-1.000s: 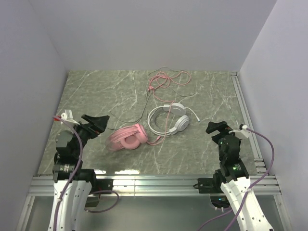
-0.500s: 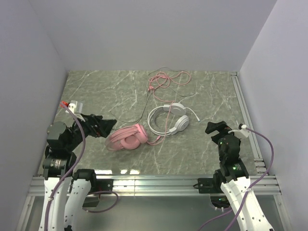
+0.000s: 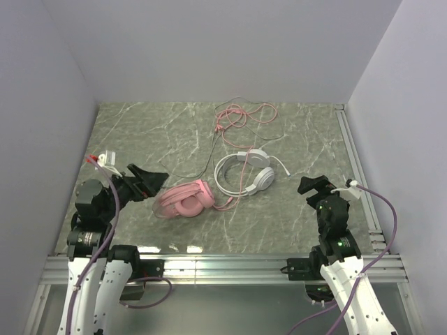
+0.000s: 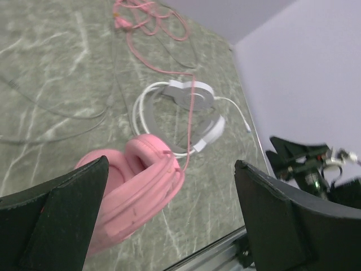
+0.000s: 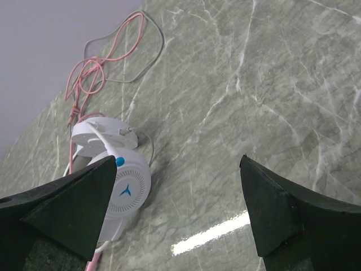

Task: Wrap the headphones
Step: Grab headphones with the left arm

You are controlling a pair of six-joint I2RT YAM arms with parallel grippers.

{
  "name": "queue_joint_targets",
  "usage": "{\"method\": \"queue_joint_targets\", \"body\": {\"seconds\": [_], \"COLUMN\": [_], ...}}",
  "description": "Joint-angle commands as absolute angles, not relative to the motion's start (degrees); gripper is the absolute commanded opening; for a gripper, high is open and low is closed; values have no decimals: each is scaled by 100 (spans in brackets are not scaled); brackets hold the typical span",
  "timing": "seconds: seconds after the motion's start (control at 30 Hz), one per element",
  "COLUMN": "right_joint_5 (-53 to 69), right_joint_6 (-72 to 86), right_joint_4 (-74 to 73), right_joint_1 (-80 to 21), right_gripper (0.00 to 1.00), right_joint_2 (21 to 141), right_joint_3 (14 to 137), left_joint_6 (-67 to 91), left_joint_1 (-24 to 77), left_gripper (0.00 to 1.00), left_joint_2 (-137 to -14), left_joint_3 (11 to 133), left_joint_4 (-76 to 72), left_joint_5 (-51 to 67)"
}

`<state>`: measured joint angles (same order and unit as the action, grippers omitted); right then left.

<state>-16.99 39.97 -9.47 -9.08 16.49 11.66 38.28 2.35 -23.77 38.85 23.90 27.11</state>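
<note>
Plainly, left end effector (image 4: 170, 165) and right end effector (image 5: 178, 160) gape empty — pink headset (image 3: 183, 200) beside white headset (image 3: 262, 180).

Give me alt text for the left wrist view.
A pink headset lies on a green marbled table, framed by the open left gripper's black fingers. Its pink cable crosses a white headset and ends in a loose tangle farther back.

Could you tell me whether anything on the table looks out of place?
The pink cable lies in a loose tangle at the far side, and one strand crosses the white headset. Nothing looks damaged.
</note>
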Motion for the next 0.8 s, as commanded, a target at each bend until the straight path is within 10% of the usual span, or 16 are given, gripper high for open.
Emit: {"method": "queue_joint_targets", "body": {"seconds": [0.0, 0.77], "right_joint_5": [-1670, -1854], "right_joint_6": [3920, 4034], "right_joint_4": [-703, -773], "right_joint_1": [-888, -896], "right_gripper": [97, 97], "right_joint_2": [1643, 1837], "right_joint_3": [1195, 1257], "left_joint_6": [4666, 7136], "left_joint_1": [246, -174], "left_gripper": [99, 99], "left_joint_2": [-2390, -1881], "left_joint_3": [4340, 5819], "left_joint_4": [3194, 5211], "left_joint_5": [1665, 2777]}}
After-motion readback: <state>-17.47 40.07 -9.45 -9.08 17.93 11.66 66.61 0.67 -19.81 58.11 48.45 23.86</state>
